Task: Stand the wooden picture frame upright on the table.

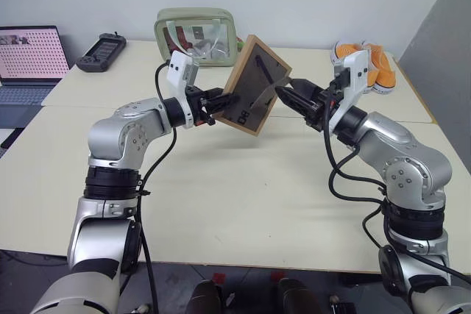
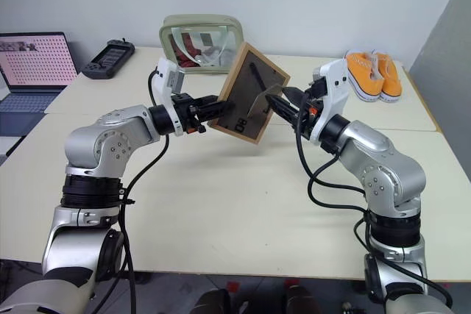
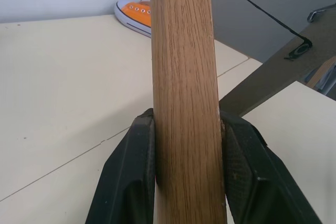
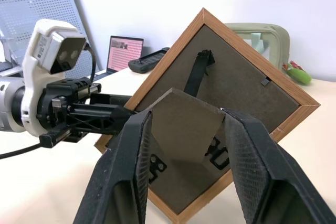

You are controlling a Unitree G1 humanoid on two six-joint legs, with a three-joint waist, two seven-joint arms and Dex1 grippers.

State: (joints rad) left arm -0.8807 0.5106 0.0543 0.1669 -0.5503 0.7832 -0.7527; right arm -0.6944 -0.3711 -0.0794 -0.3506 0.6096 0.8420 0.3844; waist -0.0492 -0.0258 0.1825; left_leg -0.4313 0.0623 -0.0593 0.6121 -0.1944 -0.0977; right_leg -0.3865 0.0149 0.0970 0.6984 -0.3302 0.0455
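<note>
You hold the wooden picture frame (image 1: pixel 252 84) tilted in the air above the worktop (image 1: pixel 243 189), left fingers (image 3: pixel 131 177) pinching its stiff wood edge, right fingers (image 4: pixel 131 166) part open around the thin easel stand (image 4: pixel 184 124); it looks light but easily bent there

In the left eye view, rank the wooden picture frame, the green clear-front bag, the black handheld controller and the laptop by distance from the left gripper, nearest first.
1. wooden picture frame: its edge is gripped by the left gripper.
2. green clear-front bag: just behind the gripper, at the wall.
3. black handheld controller: farther back on the left.
4. laptop: at the far left edge.
</note>
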